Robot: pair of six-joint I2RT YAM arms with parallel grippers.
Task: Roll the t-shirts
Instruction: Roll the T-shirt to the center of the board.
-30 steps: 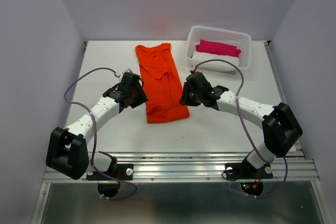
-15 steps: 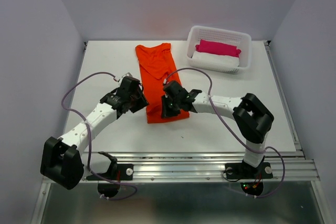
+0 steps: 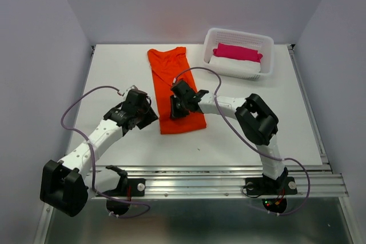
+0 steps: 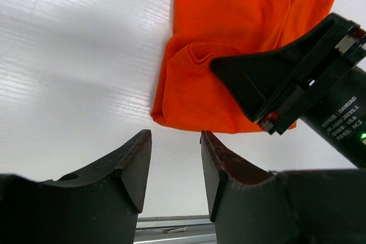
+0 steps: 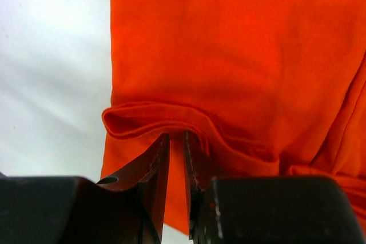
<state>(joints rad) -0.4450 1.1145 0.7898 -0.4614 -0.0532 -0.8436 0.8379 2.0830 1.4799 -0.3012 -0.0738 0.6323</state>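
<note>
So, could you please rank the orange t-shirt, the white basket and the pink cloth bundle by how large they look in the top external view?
1. orange t-shirt, which covers the most area.
2. white basket, only a little smaller, so this is a close call.
3. pink cloth bundle, clearly the smallest, lying inside the basket.

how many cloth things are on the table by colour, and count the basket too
orange-red t-shirt: 1
magenta-pink cloth bundle: 1
white cloth bundle: 1
white basket: 1
total: 4
</note>
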